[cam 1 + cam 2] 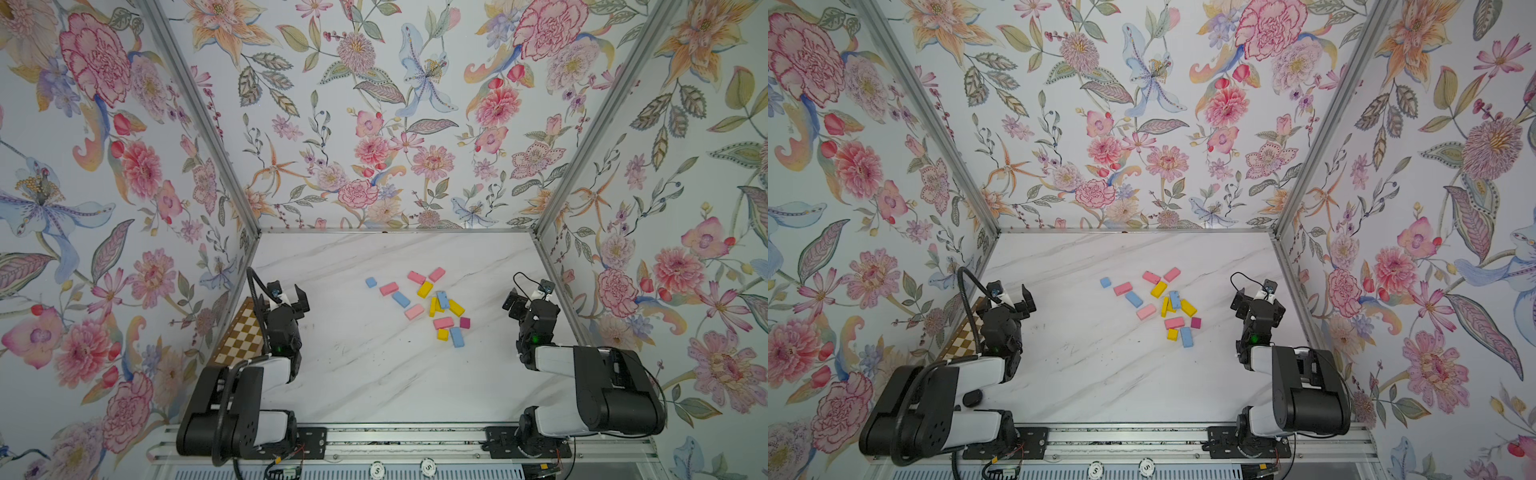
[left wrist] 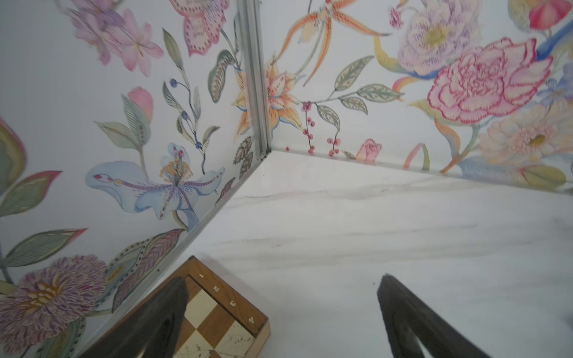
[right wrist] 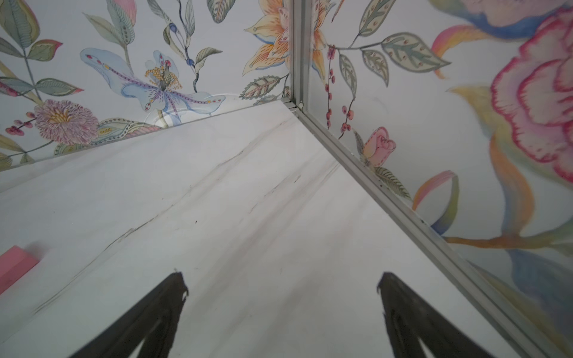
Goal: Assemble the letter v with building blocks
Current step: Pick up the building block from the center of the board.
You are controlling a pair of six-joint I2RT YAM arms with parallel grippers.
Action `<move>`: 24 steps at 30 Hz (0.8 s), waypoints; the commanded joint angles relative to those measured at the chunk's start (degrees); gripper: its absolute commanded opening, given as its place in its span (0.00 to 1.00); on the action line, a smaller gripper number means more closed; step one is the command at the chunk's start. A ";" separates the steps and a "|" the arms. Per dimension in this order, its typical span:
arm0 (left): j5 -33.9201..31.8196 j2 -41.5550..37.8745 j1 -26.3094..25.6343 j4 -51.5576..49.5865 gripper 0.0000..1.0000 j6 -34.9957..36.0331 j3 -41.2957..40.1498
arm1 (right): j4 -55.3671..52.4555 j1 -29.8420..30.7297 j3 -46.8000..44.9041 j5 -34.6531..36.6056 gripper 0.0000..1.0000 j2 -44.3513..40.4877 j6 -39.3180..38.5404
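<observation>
None of your blocks (image 1: 443, 322) form a V yet; they lie scattered at lower centre, with the left end effector (image 2: 283, 280) and right end effector (image 3: 282, 276) spread and empty.

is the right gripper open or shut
Open: the black right gripper shows both fingers spread wide over the white marble tabletop, nothing between them.

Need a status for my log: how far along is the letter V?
Done: nothing. The building blocks lie scattered on the marble table and form no V.
In hand: nothing. The left end effector and right end effector are open and empty, off to the sides.
Left: the whole letter.
</observation>
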 commanded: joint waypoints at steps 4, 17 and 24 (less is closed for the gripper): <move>-4.72 -13.52 -0.42 -35.49 0.99 -9.51 13.08 | -15.56 -3.89 4.12 0.21 0.99 -12.61 17.02; 12.36 5.99 -12.56 -60.83 0.99 -22.73 40.05 | -54.68 13.13 34.09 1.97 0.99 3.98 11.28; 18.39 20.83 -16.70 -68.71 0.99 -27.64 52.67 | -59.35 24.59 41.52 -2.58 0.99 14.35 12.93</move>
